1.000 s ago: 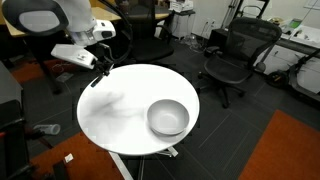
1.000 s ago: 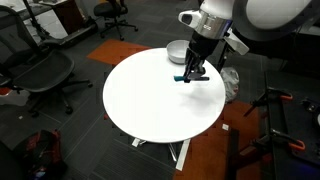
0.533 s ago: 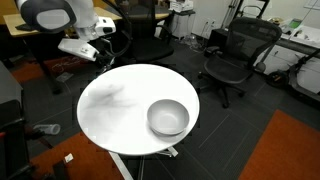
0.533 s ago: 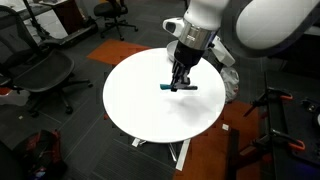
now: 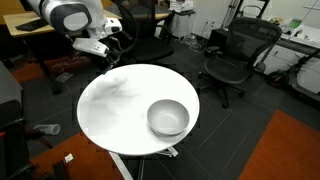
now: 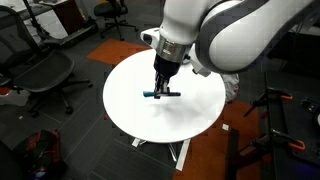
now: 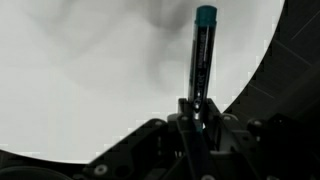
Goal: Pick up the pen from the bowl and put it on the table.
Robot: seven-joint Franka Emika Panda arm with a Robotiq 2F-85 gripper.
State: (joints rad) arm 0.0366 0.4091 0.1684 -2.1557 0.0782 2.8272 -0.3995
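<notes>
Pincer (image 6: 160, 89) pressed together on the pen (image 6: 161, 95), pinching the dark barrel at what looks like mid-length. In the wrist view the pen (image 7: 200, 60) runs straight out from between the fingers, teal cap end free; the other end is hidden under the pincer. Pen is out of the bowl (image 5: 168, 118) and hangs level, low over the white table (image 6: 128, 112); it does not touch the top. In an exterior view the pincer (image 5: 104, 66) sits over the far left part of the table and the bowl at the near right, well apart; no pen shows in the bowl. Judgement: lift and carry done, set-down and release not yet done. Handling: pen likely light, stiff, smooth and round in section, so it may roll once freed. Best hold is across the barrel near the middle; lay it flat on the table before opening.
</notes>
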